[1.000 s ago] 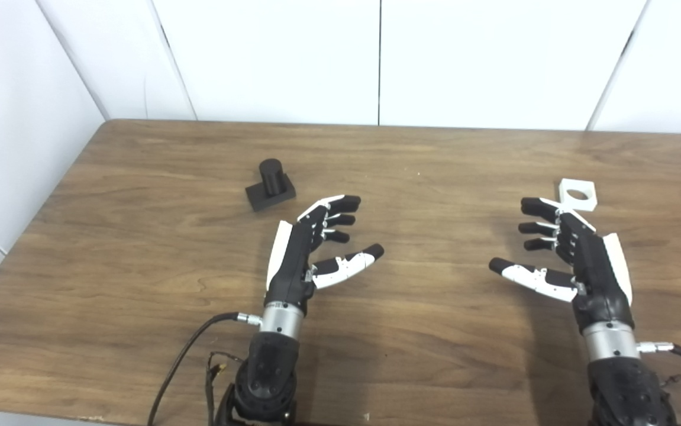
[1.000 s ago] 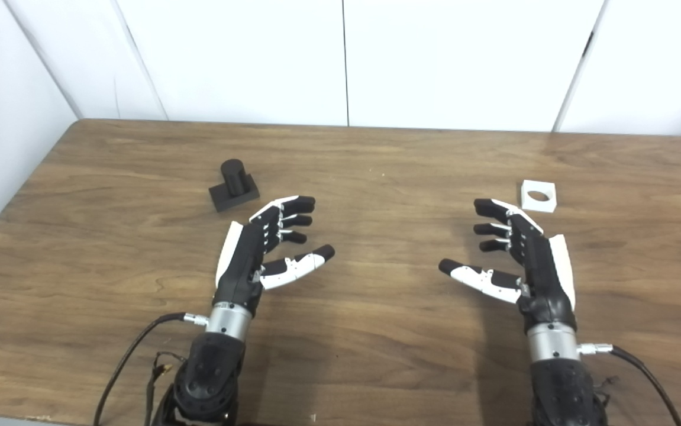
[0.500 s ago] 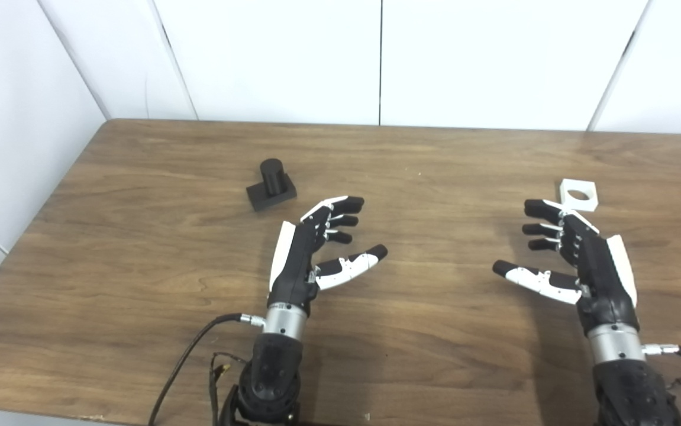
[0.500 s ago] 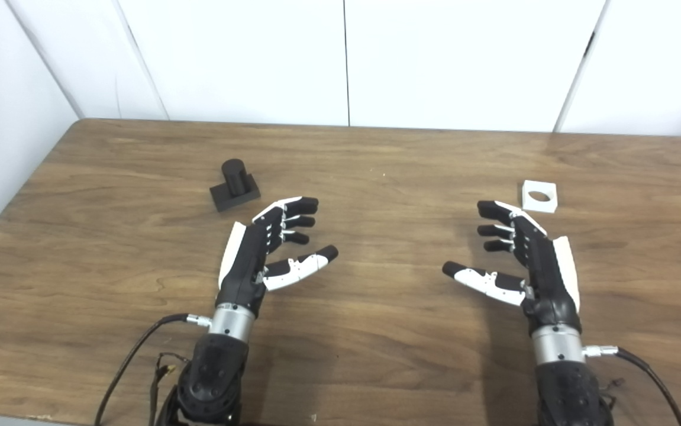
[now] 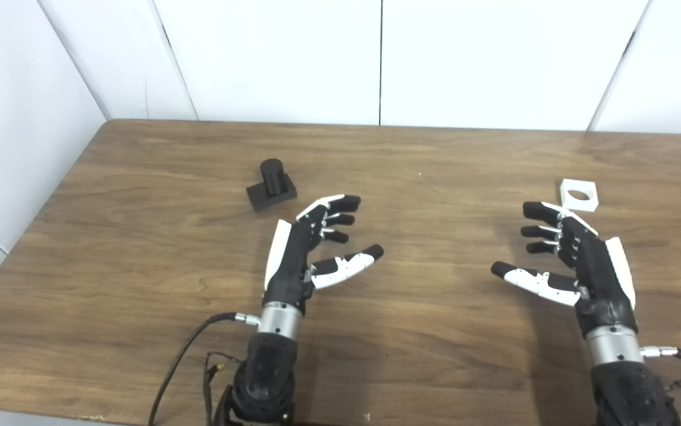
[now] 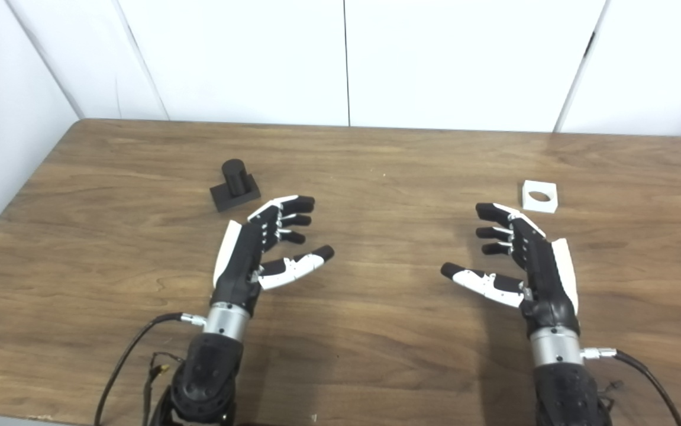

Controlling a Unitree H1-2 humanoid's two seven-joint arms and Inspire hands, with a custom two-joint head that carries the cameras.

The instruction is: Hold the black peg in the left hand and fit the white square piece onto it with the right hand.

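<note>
Both robot hands barely shifted, empty

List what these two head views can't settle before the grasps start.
- Black peg: the joint between post and base is too dark and small in both views.
- White square piece: the hole's depth is hidden by its own rim; the left eye view shows the index knuckle of the right hand overlapping its near corner.
- Left hand: the palm is turned away from both views.
- Both forearms: cut off by the bottom edge.

The table (image 5: pixel 139 248) is grained wood with a slight sheen; the black peg (image 5: pixel 271 184) looks matt plastic.
</note>
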